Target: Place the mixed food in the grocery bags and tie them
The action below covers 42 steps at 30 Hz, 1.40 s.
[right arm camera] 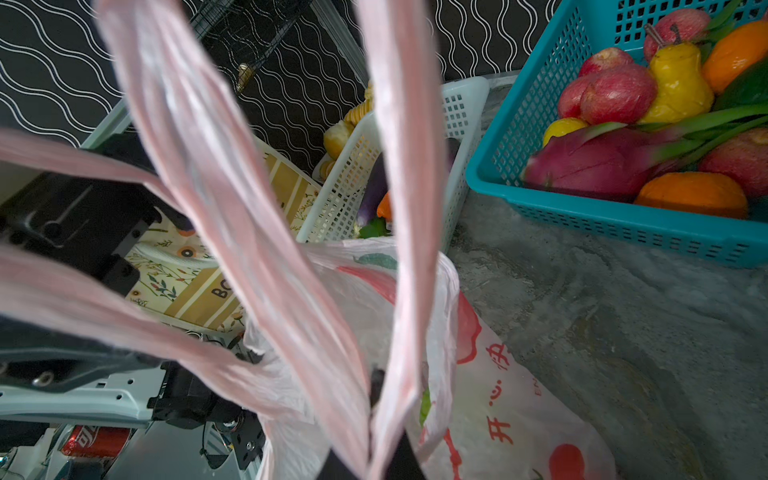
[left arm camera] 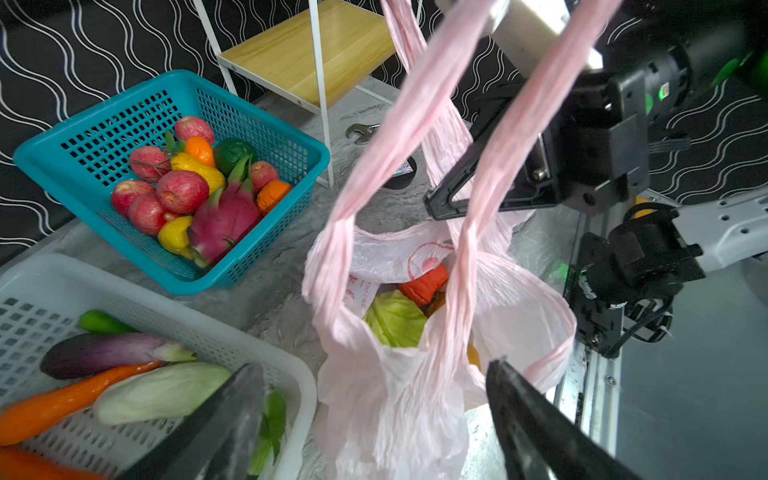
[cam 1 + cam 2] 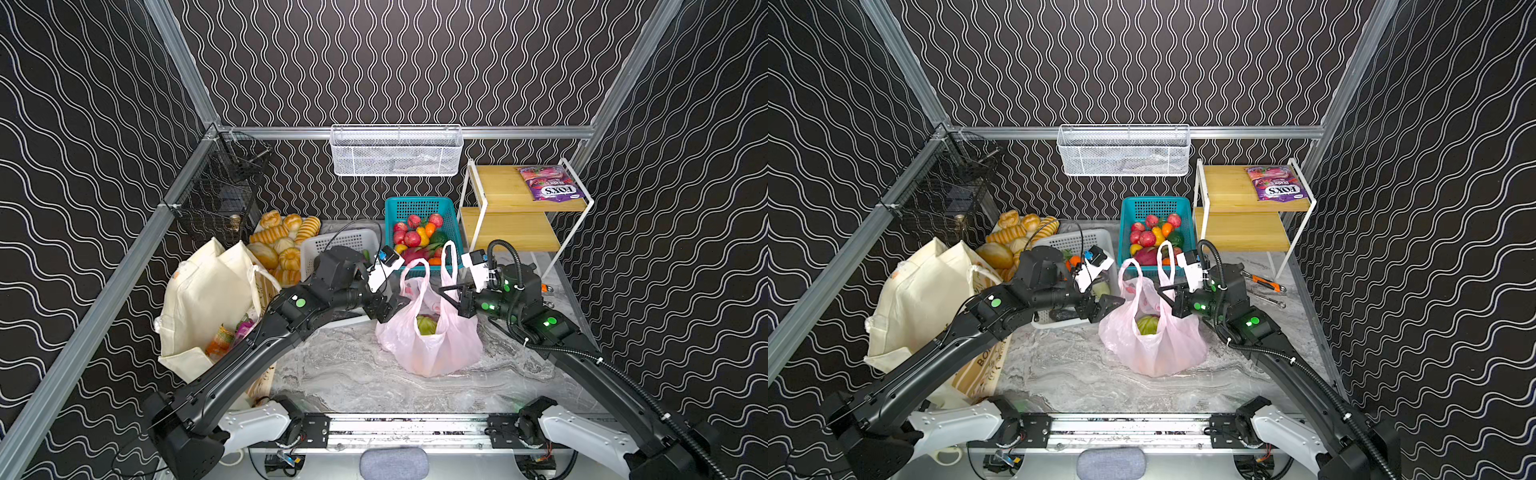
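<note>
- Top views are both showing you the canvas tote (image 3: 199, 299) slumping at the left, its cream cloth soft and folding. An orange candy bag (image 3: 219, 340) and a purple pouch (image 3: 245, 328) are peeking out of its mouth.
- Your left gripper (image 3: 395, 305) is hanging with its fingers spread wide, gripping nothing, just beside the left flank of the pink plastic bag (image 3: 432, 353).
- That bag is sitting mid-table, its thin crinkly film bulging round the load. The green cabbage (image 3: 426, 326) is showing pale and leafy through the mouth, and both loops are standing up uncrossed.
- Your right gripper (image 3: 449, 293) is pinching shut on the right loop (image 3: 449, 262), holding it upright as a gathered, ribbon-like strap.
- By my reading you are working the tying step on this bag: the filling is looking done and the knot is not yet begun.
- Next you are needing the left fingers closing on the left loop (image 3: 415, 274), then crossing the two straps. The slippery film is calling for a firm pinch low on the strap.
</note>
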Each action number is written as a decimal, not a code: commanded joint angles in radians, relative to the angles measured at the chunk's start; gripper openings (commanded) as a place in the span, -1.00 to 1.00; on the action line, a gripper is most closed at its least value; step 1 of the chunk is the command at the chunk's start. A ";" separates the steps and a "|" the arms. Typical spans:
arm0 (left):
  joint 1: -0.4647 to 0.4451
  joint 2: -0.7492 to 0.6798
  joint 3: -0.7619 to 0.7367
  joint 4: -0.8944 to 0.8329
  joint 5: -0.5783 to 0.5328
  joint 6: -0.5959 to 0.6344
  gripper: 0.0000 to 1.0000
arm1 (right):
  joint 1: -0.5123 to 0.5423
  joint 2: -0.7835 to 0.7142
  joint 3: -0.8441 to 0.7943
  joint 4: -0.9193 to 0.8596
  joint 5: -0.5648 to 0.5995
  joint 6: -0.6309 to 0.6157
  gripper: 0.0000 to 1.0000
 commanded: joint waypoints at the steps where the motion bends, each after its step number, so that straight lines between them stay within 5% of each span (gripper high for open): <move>1: 0.000 -0.034 -0.056 0.121 0.015 0.041 0.80 | 0.000 0.001 -0.003 0.034 0.001 0.008 -0.86; 3: 0.001 -0.042 -0.093 0.167 0.037 0.033 0.96 | 0.002 0.000 -0.003 0.034 -0.004 0.009 -0.86; 7: -0.012 -0.019 -0.121 0.230 0.042 -0.030 0.97 | 0.002 0.000 -0.005 0.038 -0.008 0.011 -0.86; 23: -0.227 0.027 -0.242 0.532 -0.377 0.064 0.97 | 0.001 -0.006 -0.007 0.038 -0.022 0.008 -0.85; 31: -0.230 0.060 -0.187 0.454 -0.321 0.087 0.42 | 0.001 0.001 0.017 -0.019 -0.030 -0.035 -0.85; 42: -0.230 0.051 -0.151 0.362 -0.308 0.052 0.02 | 0.001 0.014 0.042 -0.061 -0.012 -0.062 -0.84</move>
